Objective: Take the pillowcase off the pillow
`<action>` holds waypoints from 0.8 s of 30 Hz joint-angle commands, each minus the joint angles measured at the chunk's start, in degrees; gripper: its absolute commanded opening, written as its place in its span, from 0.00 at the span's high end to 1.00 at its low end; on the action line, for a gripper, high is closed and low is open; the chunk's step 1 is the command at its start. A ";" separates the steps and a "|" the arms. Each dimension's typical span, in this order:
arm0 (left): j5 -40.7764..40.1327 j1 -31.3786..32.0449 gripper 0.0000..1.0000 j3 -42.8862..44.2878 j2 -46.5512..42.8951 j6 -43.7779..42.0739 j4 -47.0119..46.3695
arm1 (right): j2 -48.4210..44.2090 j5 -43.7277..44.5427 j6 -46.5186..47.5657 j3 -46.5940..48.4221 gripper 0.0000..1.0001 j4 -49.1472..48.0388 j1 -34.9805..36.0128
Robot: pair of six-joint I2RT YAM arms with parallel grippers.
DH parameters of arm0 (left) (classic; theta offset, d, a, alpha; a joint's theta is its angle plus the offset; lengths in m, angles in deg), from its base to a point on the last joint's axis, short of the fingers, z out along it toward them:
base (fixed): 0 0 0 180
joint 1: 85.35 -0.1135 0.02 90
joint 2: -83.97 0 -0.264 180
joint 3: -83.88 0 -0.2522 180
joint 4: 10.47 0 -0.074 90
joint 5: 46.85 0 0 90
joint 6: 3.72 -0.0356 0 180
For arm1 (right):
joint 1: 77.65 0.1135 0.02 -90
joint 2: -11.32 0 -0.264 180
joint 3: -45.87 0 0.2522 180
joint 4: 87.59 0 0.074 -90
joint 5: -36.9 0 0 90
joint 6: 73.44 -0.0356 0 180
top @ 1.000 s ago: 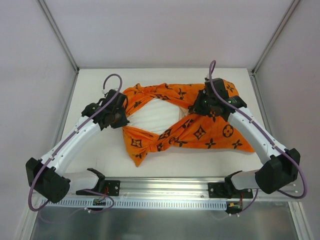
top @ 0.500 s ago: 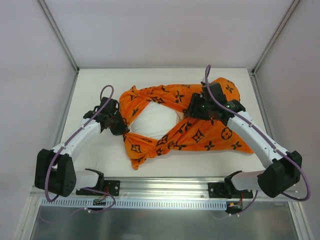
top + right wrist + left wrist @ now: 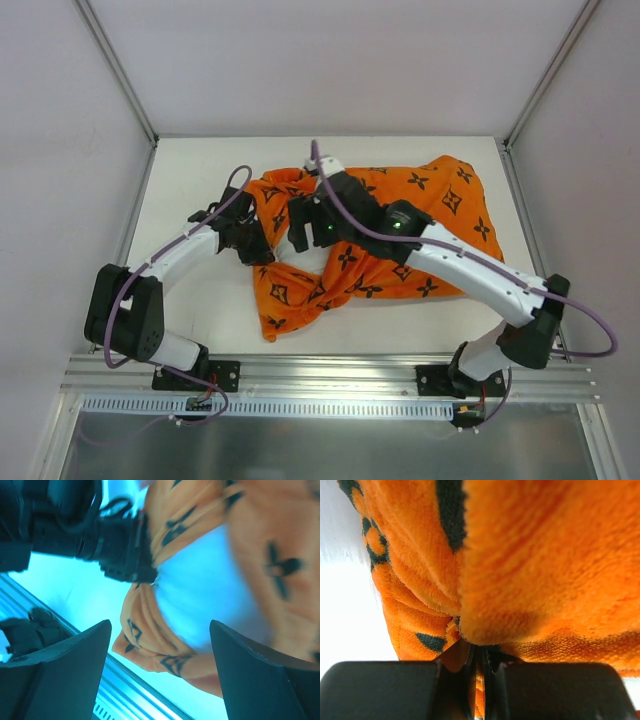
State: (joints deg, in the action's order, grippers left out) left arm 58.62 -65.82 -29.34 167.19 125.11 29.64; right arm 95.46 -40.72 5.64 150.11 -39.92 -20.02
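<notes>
Mid-strip: left gripper (image 3: 481, 656) pinches the pillowcase (image 3: 425, 225) edge beside the pillow (image 3: 200, 587), right gripper (image 3: 160, 647) gapes wide, empty, above the pillow, probably needing to pin it next.

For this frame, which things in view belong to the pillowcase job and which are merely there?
Part of the job:
pillowcase
pillow, white showing between the fabric folds
left gripper, jaws shut on the pillowcase
right gripper, jaws open

Merely there:
table
metal rail
purple cables
</notes>
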 commanded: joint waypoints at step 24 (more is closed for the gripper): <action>3.26 -3.18 1.00 -13.80 -15.00 -0.25 -0.86 | 37.06 8.98 -10.53 17.89 0.49 17.33 1.35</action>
State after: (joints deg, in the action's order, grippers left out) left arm 61.28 -68.58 -39.55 155.24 125.32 24.66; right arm 129.73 -28.91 -1.71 167.18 -25.38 -15.78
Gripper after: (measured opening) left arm 0.019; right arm 0.607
